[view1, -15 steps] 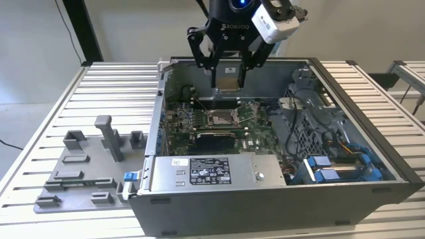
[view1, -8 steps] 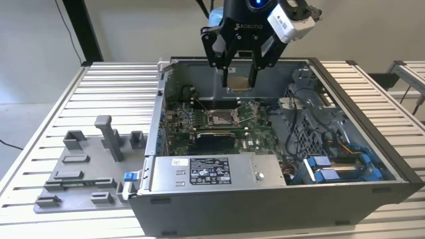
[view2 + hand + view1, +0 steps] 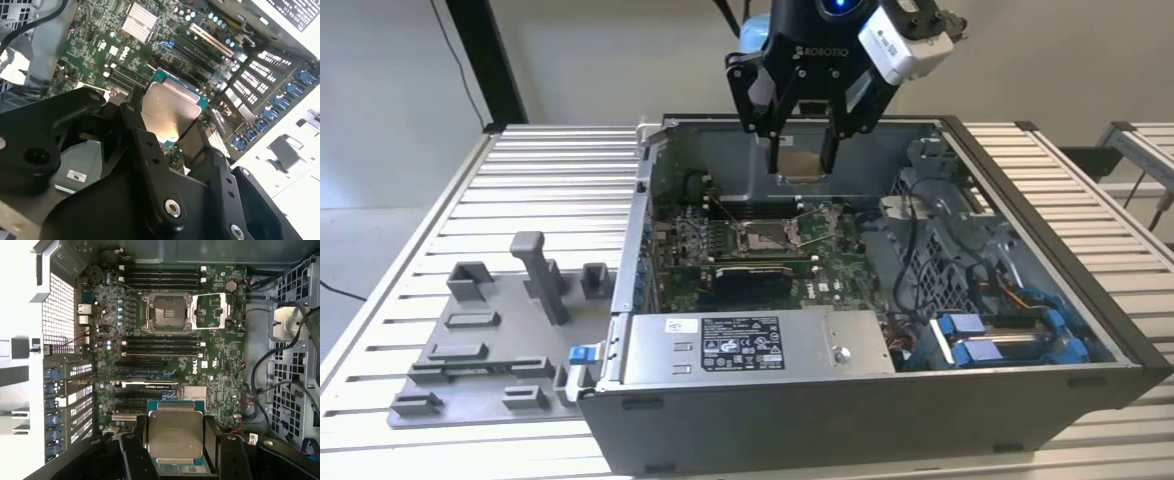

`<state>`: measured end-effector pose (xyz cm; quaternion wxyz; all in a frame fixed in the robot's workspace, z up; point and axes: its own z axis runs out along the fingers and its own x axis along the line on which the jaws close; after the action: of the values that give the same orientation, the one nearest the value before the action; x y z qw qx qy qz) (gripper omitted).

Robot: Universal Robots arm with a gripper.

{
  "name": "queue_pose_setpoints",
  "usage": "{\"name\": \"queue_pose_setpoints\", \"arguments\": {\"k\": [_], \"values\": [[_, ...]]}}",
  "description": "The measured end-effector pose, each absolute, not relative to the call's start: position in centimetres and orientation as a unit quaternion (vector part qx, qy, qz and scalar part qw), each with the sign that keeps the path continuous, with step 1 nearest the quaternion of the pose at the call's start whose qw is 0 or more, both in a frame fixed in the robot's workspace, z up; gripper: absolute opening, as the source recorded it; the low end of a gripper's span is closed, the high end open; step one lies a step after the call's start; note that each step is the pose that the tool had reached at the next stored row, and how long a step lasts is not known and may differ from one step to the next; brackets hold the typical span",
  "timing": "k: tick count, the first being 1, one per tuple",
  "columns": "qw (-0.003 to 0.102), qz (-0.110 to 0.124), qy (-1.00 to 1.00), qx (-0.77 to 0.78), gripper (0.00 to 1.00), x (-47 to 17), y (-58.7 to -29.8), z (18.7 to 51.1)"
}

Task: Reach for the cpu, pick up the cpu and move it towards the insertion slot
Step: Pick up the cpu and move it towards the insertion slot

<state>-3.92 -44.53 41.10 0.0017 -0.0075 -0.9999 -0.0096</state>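
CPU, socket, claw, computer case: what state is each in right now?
cpu: lifted, clamped between the claw's fingers, metal top facing the wrist cameras, above the motherboard.
claw: shut on the cpu, hanging over the open case.
insertion slot: empty, its metal frame flipped open to one side.
computer case: lying on its side, side panel off, motherboard exposed.
grey fixture tray: on the table beside the case, no cpu on it.
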Motion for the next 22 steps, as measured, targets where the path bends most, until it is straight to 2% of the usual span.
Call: {"name": "queue_pose_setpoints", "arguments": {"k": [22], "values": [[0.002, -0.010, -1.000, -0.015, 0.00, -3.9, -39.6, 40.1]]}}
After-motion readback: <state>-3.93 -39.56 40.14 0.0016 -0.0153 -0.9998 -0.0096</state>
